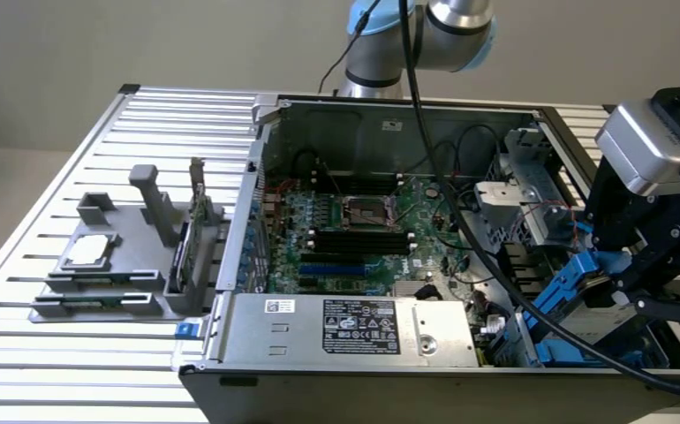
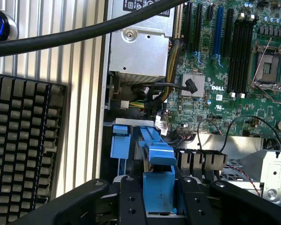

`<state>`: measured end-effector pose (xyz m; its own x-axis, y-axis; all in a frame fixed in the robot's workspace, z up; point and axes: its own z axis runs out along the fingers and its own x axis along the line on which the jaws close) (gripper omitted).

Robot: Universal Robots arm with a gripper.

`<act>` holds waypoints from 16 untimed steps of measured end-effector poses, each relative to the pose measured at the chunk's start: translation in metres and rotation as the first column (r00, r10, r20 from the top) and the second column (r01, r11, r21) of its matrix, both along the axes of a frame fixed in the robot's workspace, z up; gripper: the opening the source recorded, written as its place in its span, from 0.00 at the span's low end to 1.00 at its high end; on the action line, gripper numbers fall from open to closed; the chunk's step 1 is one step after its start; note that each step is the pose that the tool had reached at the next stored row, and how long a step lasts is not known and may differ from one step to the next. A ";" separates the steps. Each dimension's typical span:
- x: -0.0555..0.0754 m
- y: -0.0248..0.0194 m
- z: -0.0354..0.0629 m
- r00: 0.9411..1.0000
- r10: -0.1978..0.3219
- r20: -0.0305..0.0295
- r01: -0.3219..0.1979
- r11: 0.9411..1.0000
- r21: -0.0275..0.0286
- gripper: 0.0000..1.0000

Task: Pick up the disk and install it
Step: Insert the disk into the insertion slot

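Blue plastic carrier rails mark the disk [image 1: 569, 284], at the exterior view's right, over the near right corner of the open computer case [image 1: 316, 110].
- Gripper [image 1: 619, 284]: half-closed, black fingers [image 2: 130, 199] pressed against both sides of the disk's blue end piece [image 2: 159, 187]. The disk is gripped.
- Disk attitude: tilted in the exterior view, lower end down inside the case, upper end at the gripper. Whether the lower end touches anything cannot be told.
- More blue plastic guides [image 2: 119, 140] sit just beyond the held end, inside the case by its side wall.
- Motherboard [image 1: 352, 225] lies flat across the middle of the case, empty processor socket [image 1: 358, 210] near its centre.
- Silver power supply [image 1: 340, 325] with a dark label runs along the near edge, left of the disk.
- A thick black cable [image 1: 434, 141] drops from the arm [image 1: 428, 35] at the far side and crosses the case toward the gripper.
- Outside the case, on the exterior view's left, a grey fixture [image 1: 139, 265] stands on the slatted metal table [image 1: 34, 353]; it carries a small square silver chip [image 1: 90, 252] and an upright green card [image 1: 199, 212].
- A black keyboard [image 2: 23, 150] rests on the table beside the case, seen in the wrist view.
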<state>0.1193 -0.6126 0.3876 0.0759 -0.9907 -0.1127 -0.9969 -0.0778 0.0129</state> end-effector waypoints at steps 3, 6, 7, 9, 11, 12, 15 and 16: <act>0.000 0.0000 0.0000 1.000 0.000 0.000 0.000 1.000 0.000 0.32; 0.000 0.0000 0.0000 1.000 0.000 0.000 0.000 1.000 0.000 0.32; 0.000 0.0000 0.0000 1.000 0.000 0.000 0.000 1.000 0.000 0.32; 0.000 0.0000 0.0000 1.000 0.000 0.000 0.000 1.000 0.000 0.32; 0.000 0.0000 0.0000 1.000 0.000 0.000 0.000 1.000 0.000 0.32; 0.000 0.0000 0.0000 1.000 0.000 0.000 0.000 1.000 0.000 0.32; 0.000 0.0000 0.0000 1.000 0.000 0.000 0.000 1.000 0.000 0.32; 0.000 0.0000 0.0000 1.000 0.000 0.000 0.000 1.000 0.000 0.32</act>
<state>0.1193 -0.6126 0.3875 0.0759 -0.9907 -0.1127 -0.9969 -0.0778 0.0129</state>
